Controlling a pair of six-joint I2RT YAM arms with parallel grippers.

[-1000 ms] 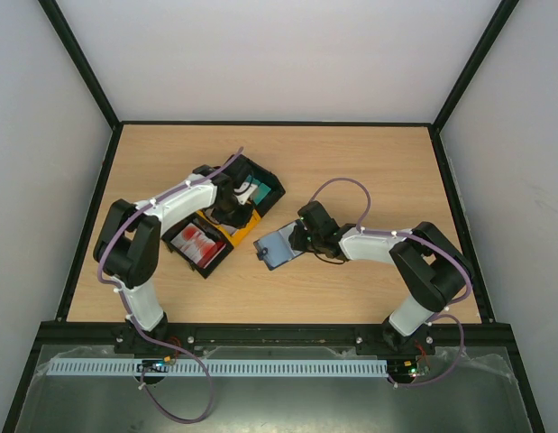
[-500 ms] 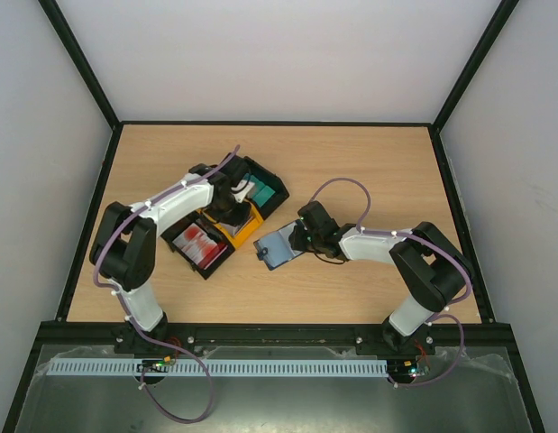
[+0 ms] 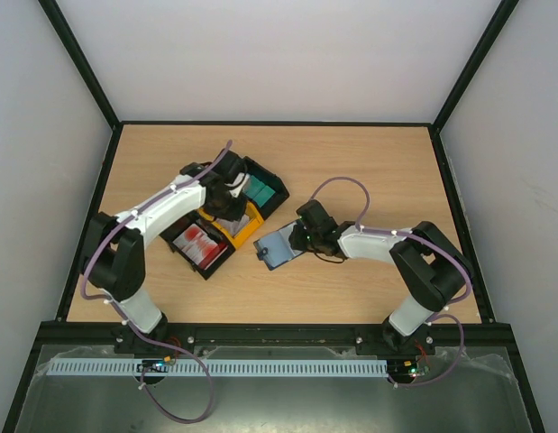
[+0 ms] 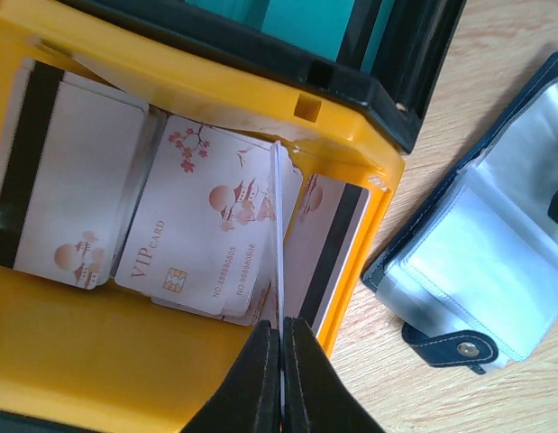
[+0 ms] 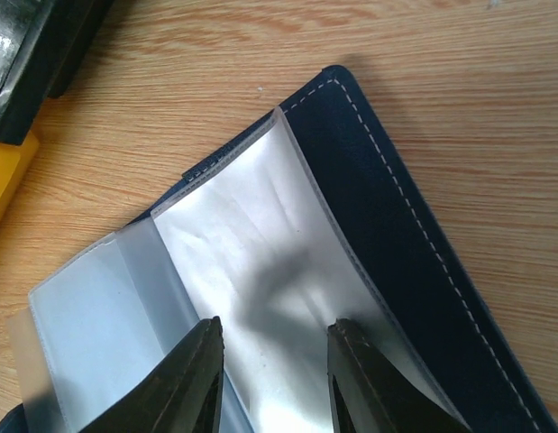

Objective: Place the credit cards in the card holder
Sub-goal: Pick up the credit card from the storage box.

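Pinching a credit card (image 4: 277, 225) edge-on above the yellow tray (image 4: 80, 361), my left gripper (image 4: 280, 347) clamps it. My right gripper (image 5: 274, 361), jaws apart, pins the card holder (image 5: 396, 189) open.

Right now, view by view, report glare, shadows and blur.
Left wrist view: the card in the left gripper is sharp, and the card holder glares pale inside. Right wrist view: the right gripper casts a soft shadow on the card holder. Top view: even light.

Top view high behind, whole bench (image 3: 351, 153), left wrist close over tray (image 4: 125, 361), right wrist close over holder (image 5: 396, 225), holder in all three
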